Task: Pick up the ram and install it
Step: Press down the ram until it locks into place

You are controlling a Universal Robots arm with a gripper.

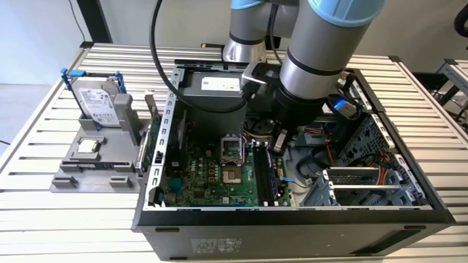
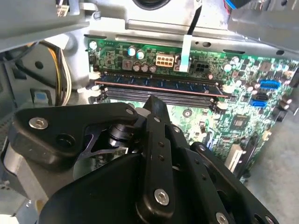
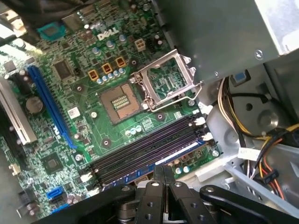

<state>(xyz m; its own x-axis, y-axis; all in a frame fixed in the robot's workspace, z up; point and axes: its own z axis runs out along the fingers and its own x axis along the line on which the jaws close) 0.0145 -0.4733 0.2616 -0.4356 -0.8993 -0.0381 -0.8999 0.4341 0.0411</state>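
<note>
The gripper (image 2: pixel 156 105), fingers pressed together and empty, hovers just above the ram (image 2: pixel 156 86) seated upright in the motherboard's (image 3: pixel 70 100) outermost slot: light, stiff, fragile, best gripped by its long edges.

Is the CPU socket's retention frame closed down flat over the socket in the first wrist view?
No. In the first wrist view the CPU socket's metal retention frame is swung open beside it, leaving the socket's contact field exposed.
</note>
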